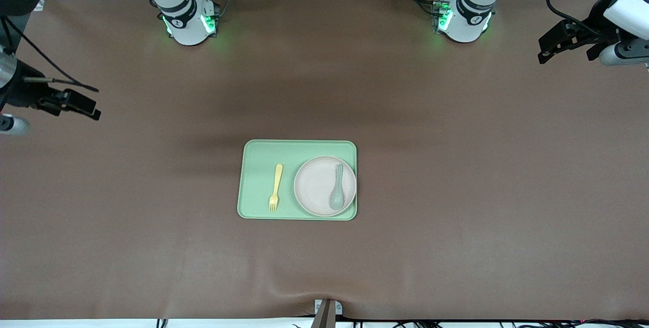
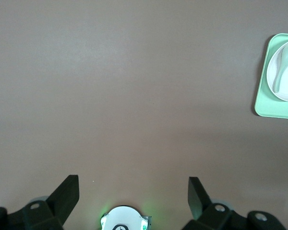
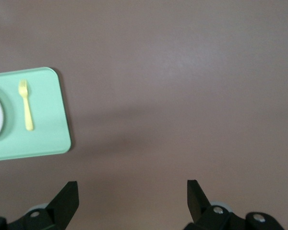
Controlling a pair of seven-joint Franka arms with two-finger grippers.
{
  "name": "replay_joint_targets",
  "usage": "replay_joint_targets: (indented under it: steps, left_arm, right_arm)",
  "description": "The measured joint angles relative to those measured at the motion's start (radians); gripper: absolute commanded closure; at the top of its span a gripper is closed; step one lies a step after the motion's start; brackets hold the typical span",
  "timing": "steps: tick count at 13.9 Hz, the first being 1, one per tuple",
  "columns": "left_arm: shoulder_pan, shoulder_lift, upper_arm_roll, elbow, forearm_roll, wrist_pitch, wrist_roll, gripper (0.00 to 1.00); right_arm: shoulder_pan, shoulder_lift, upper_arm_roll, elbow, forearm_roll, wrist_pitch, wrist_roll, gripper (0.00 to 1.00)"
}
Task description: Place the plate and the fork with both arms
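The plate [image 1: 318, 186] sits on the green tray [image 1: 258, 201] at mid-table, filling the half of it toward the left arm's end, with a grey-green spoon [image 1: 337, 193] lying in it, bowl end nearer the front camera. The fork [image 1: 275, 187] lies flat on the bare half of the tray just beside the plate, tines pointing toward the front camera, not touching the plate.

We see both arms out wide, the left at rest and the right moving. The left gripper [image 1: 565, 41] hangs over bare table at the left arm's end, well apart from the tray, its 2 fingers [image 2: 67, 194] spread wide and holding nothing. The right gripper [image 1: 76, 104] hangs over bare table at the right arm's end, its fingers [image 3: 67, 196] likewise spread and empty.

We judge that neither of the 2 pieces has been gripped: either the job has not begun, or both already lie where they belong. If it is the opening step, each arm must travel in to the tray and come down, the right on the fork, the left on the plate's rim. The low rim gives little to pinch, and the loose spoon may slide if the plate tips.
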State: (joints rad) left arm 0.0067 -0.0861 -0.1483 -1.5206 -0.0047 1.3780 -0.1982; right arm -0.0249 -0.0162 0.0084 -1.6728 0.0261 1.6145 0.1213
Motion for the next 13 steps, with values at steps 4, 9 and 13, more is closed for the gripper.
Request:
replay_joint_targets:
  steps: [4, 9, 13]
  left_arm:
    - [0.0, 0.0, 0.0, -0.001, 0.0, 0.0, 0.0, 0.0]
    - [0.001, 0.001, 0.0, -0.001, 0.0, 0.0, 0.0, 0.0]
    - [0.009, 0.001, 0.001, -0.001, 0.0, 0.0, 0.001, 0.0]
  right_arm:
    - [-0.012, -0.003, -0.002, 0.023, -0.019, -0.003, 0.0, 0.0]
    - [-0.021, 0.064, -0.001, 0.164, -0.019, -0.075, -0.001, 0.0]
    - [-0.019, 0.072, 0.008, 0.166, -0.019, -0.087, -0.002, 0.0]
